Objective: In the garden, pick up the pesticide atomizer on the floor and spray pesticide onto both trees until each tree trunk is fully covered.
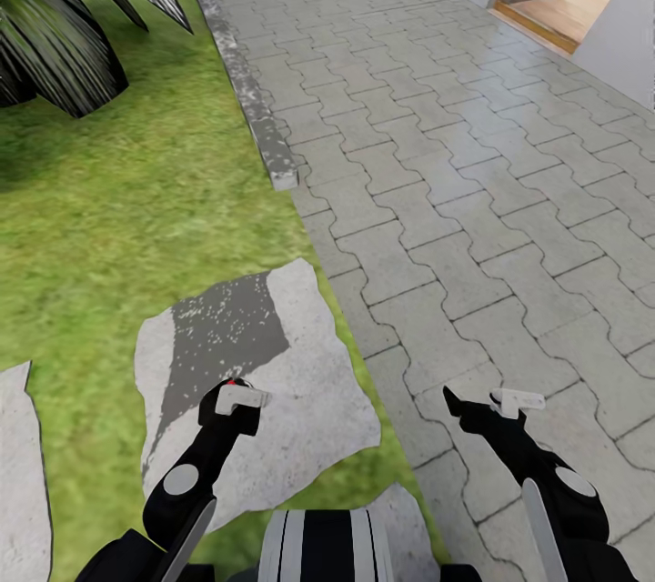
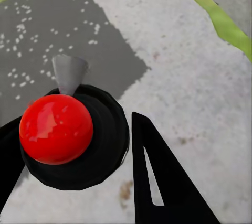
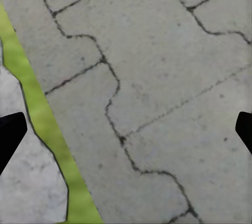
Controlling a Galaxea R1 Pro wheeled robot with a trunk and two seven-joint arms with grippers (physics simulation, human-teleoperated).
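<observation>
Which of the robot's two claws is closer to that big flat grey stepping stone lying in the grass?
Left. The left gripper hangs directly over the flat grey stepping stone. The right gripper is off to the stone's side, above the interlocking grey paving bricks.

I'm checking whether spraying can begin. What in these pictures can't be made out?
- Held object: left wrist view shows a red ball on a dark round body; what it is stays unclear.
- Plant: head view, cut by the edge.
- Right gripper: fingers clipped by both edges.

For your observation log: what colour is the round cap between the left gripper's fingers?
Bright glossy red cap, clearest in the left wrist view.
</observation>
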